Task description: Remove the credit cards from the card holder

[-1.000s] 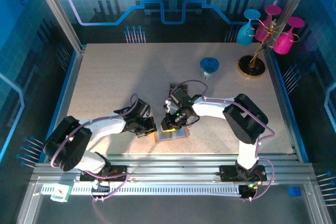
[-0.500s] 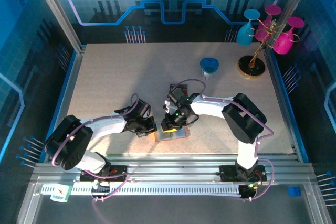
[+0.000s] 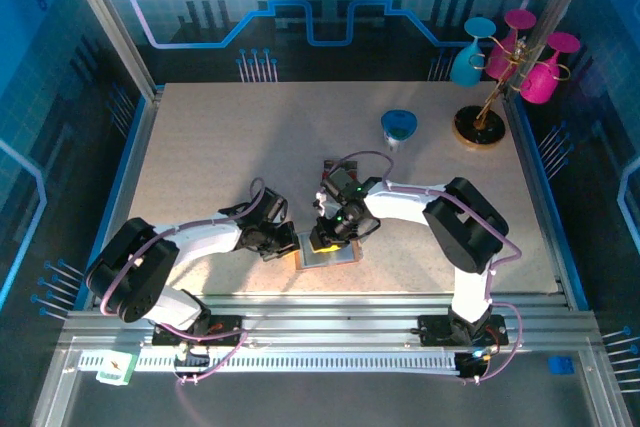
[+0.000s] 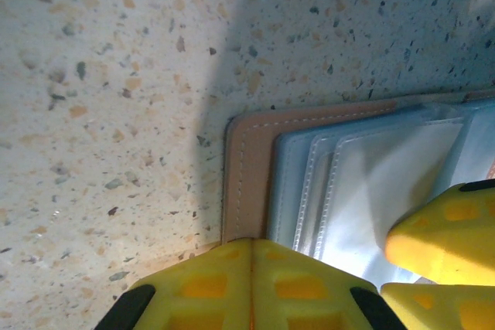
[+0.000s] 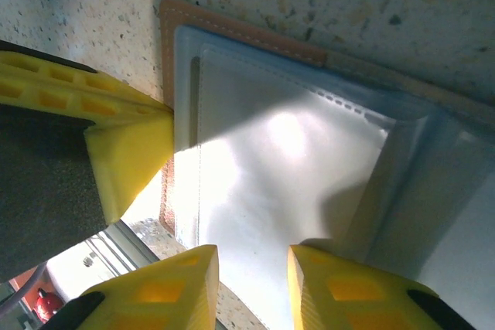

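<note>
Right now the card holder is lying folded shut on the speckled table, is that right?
No, it is not folded shut. The card holder is lying open on the speckled table, its pale inside and clear pockets facing up, as the left wrist view shows.

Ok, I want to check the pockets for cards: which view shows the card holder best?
Right wrist: the card holder lies open, clear pockets and tan rim close up. Left wrist shows one corner of it past yellow fingers. The top view gives a small, partly covered patch.
</note>
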Controlling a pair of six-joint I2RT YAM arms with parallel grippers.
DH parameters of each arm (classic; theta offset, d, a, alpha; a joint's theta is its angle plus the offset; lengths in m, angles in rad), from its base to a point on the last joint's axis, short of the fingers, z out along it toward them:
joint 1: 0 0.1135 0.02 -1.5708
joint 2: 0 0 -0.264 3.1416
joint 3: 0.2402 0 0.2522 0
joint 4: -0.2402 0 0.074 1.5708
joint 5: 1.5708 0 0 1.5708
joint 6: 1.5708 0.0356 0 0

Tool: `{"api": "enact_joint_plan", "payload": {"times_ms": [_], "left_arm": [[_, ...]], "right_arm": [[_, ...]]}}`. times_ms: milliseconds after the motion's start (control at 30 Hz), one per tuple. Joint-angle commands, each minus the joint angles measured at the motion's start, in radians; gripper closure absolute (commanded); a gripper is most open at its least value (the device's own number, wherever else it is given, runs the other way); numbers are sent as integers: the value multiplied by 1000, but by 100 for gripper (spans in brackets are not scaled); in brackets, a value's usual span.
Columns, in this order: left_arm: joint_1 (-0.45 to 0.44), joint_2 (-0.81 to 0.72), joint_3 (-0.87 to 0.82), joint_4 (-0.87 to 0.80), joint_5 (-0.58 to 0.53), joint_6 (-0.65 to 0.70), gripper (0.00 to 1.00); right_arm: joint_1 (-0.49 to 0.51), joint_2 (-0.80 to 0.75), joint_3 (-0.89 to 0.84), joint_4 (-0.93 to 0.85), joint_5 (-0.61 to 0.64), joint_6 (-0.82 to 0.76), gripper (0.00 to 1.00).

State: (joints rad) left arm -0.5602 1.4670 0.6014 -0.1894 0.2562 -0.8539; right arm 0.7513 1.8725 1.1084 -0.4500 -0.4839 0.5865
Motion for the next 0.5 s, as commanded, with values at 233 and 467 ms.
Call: {"api": "enact_joint_plan", "payload": {"times_ms": [233, 467], "left_arm": [[6, 1, -1, -54, -30, 26, 93], [7, -79, 12, -67, -22, 7, 90]], "right_arm": [[-24, -44, -76, 30, -10, 15, 70], [-36, -64, -132, 133, -62, 53, 70]]}}
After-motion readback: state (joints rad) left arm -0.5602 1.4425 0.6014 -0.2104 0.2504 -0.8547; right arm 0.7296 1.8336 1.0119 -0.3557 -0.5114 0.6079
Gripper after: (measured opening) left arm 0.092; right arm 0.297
